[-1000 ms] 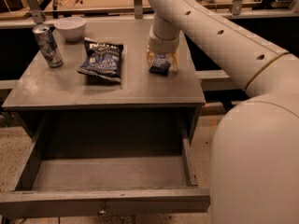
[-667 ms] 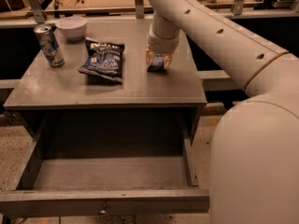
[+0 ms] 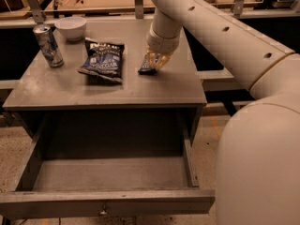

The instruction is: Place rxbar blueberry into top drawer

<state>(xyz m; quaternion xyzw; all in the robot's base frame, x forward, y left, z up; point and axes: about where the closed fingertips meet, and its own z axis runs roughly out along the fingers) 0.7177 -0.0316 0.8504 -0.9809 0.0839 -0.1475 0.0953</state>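
**Pincer closed on bar, shifted slightly left over the surface**

The pincer (image 3: 155, 62) pointed down over the far-right part of the surface (image 3: 154, 88), hanging from the pale arm (image 3: 211, 27) that came in from the right. Its fingers were drawn in on the right end of the rxbar blueberry (image 3: 145, 68). The rest of the dark wrapper stuck out to the left of the fingers, tilted. I could not tell whether the bar's lower edge touched the surface or had cleared it.

Compared with a second ago, the pincer and bar sat a little further left, nearer the chip bag (image 3: 103, 60). The bar showed more of its length to the left of the fingers than before, when it lay mostly beneath them. The grip had closed across the interval.

The chip bag lay flat at mid-surface, just left of the bar and not touching it, in the same place as before. The can (image 3: 48, 45) stood upright at the far-left, and the white bowl (image 3: 71, 27) sat just behind and to the right of it. Neither had moved.

The top drawer (image 3: 108, 201) was pulled fully out toward the near side below the surface, as before. Its front panel carried a small central handle (image 3: 102, 213). The bar was above the surface, not over the drawer.
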